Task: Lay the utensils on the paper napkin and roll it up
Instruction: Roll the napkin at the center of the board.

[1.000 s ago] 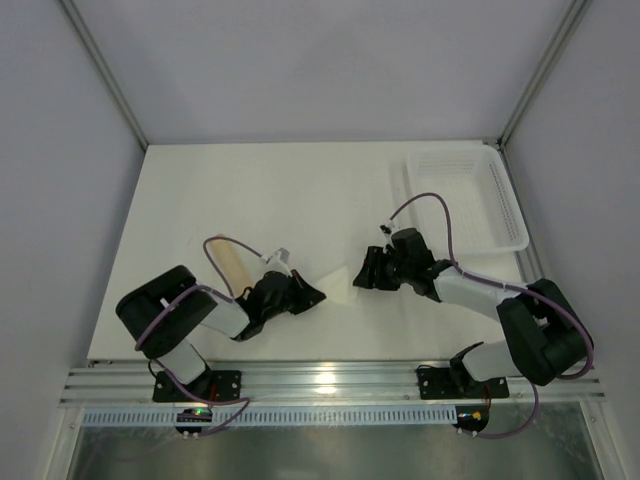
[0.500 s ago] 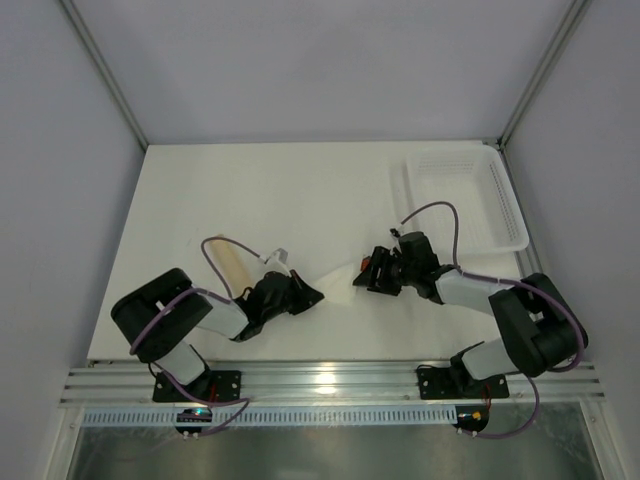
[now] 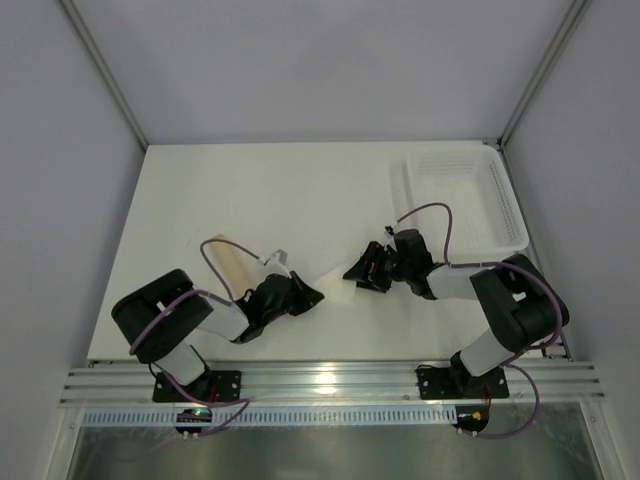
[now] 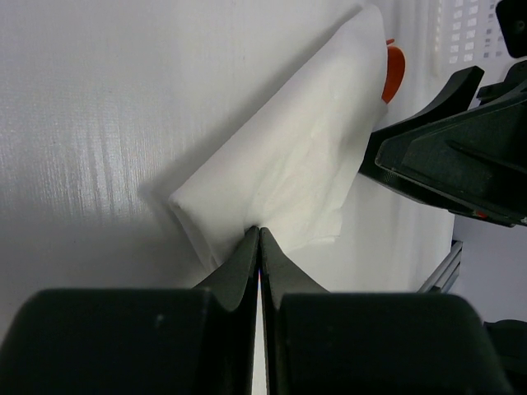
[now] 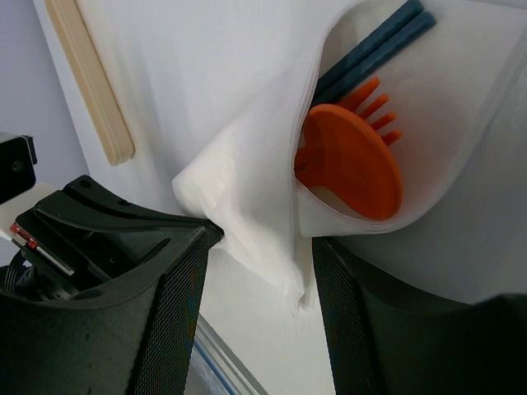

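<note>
- Right wrist view: paper napkin [image 5: 247, 189] lies on the table [image 3: 300, 190], folded loosely over an orange fork [image 5: 350, 156] and two blue-grey sticks [image 5: 370, 45]. The tan wooden stick [image 5: 86, 78] lies apart on bare table, outside the fold.
- Left claw [image 4: 259, 234] is pressed together, pinching the napkin's near edge. Right claw [image 5: 263, 243] is spread, straddling the fold and gripping nothing.
- Judgement: the roll is barely begun. Use the left pinch as an anchor and turn the fold tight over the fork so the layers do not spring open. The wooden stick can stay where it is.
</note>
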Robot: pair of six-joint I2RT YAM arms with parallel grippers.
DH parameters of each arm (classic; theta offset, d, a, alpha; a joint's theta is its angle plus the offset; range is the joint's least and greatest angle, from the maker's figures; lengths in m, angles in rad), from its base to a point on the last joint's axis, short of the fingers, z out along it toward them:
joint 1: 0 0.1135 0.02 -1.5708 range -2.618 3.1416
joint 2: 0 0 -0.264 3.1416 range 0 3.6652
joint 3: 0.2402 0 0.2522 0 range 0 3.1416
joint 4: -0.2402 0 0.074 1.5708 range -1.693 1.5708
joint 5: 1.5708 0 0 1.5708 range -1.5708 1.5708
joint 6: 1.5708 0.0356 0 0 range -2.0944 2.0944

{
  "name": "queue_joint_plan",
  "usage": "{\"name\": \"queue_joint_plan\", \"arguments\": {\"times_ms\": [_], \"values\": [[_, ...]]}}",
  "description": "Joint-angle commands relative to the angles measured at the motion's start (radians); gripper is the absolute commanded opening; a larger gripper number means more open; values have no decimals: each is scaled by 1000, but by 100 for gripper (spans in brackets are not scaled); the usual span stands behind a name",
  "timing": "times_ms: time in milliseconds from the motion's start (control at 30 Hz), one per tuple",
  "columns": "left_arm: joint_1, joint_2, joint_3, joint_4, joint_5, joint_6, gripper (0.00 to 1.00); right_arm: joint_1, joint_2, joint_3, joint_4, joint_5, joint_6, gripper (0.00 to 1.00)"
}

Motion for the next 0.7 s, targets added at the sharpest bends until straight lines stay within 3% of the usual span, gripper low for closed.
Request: {"name": "queue_joint_plan", "arguments": {"times_ms": [0,467,667], "values": [[-14,16,-31,-103,-42,17,0,1,46,30,2,28,-13,58],[-30,13,-7,-145,-63,1,0,11,146,191,-43,-3,-71,57],[-39,-5,5,-178,-79,4,0,9,108,157,-112,65,-109,57]]}}
